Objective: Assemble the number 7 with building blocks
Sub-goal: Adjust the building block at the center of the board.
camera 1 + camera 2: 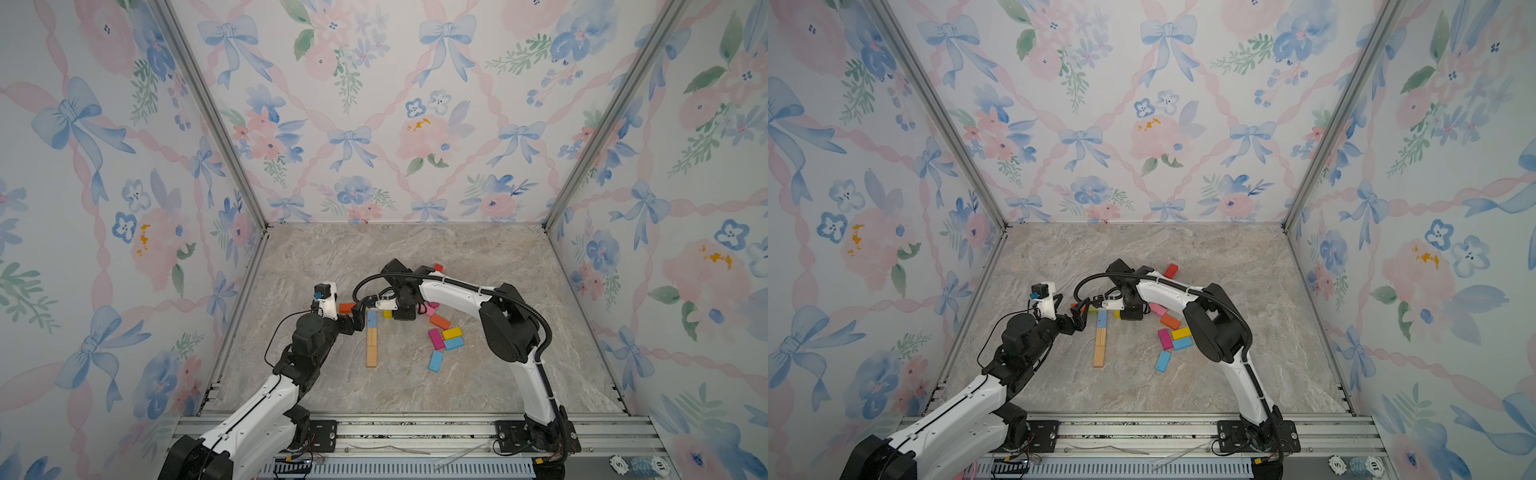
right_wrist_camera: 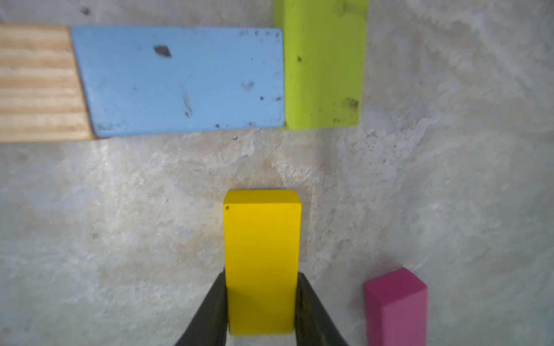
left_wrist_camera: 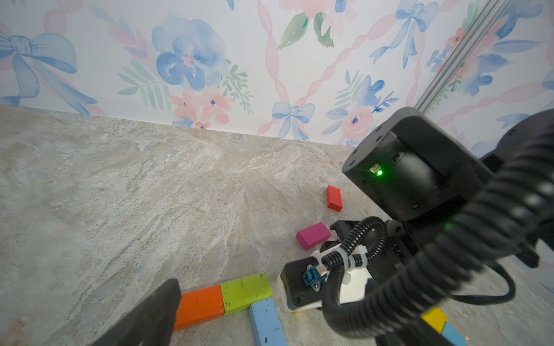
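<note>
Between the two dark fingers [image 2: 209,311] of the right gripper [image 2: 262,277], which are closed against its long sides, sits a yellow block [image 2: 262,239], glossy, oblong and square-edged. Whether it rests on the marbled, stone-look tabletop [image 2: 120,239] or hangs just above it cannot be told. Ahead of the fingertips, apart from the held piece, a scuffed pale-blue block [image 2: 180,81] butts end-on against the flank of a lime-green block [image 2: 323,63]. A plain wood block [image 2: 39,84] with visible grain touches the blue one's other end. A magenta block [image 2: 395,308] lies near the outer side of one finger. The left gripper [image 1: 352,323], fingers spread wide and holding nothing, is held well above the level of the orange block [image 3: 199,305], which abuts the green one to form the bar. Judged step: adding the yellow piece to a 7 whose bar and stem are largely laid. The next move probably calls for a short advance, squaring the block to its neighbours. The release must not nudge these light, smooth pieces, which would slide easily.
</note>
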### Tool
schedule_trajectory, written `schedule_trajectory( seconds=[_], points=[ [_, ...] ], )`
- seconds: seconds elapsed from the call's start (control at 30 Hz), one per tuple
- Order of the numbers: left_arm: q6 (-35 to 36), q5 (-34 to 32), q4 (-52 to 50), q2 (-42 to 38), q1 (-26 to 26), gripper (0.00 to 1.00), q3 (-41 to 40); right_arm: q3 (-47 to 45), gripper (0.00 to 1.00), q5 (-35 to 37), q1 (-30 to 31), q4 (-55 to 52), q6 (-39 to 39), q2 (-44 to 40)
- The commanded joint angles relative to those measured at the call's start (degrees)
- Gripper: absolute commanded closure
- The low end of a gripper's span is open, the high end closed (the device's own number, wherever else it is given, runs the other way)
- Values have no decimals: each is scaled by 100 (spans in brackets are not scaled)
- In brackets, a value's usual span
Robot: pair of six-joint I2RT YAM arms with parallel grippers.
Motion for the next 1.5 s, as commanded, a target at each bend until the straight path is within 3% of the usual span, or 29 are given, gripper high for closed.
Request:
schedule_trajectory(
  seconds=[0.0,0.3,1.0,1.07,1.13,1.2,1.23,1.27,1.47],
  points=[
    [-58,101,32,64,66,2,113,238,64,238,-106,-349,-398,506],
    [-145,116,25,99,155,2,106,655,64,119,-343,-628,-411,779],
    [-207,175,43,98,242,2,90,-79,62,-248,-301,-595,-372,392],
    [-207,173,43,97,242,2,86,-16,56,-304,-310,-629,-333,424],
    [-216,176,44,103,245,2,90,-5,43,-284,-318,-624,-319,436],
    [-215,176,43,107,242,2,90,-29,25,-273,-349,-568,-285,419],
    [-216,168,55,114,242,2,90,-32,7,-281,-366,-563,-263,414],
    [-216,183,54,116,242,2,97,-31,3,-295,-390,-552,-232,394],
    [-216,186,60,116,251,2,92,-464,3,-559,-434,132,33,-207]
  ],
)
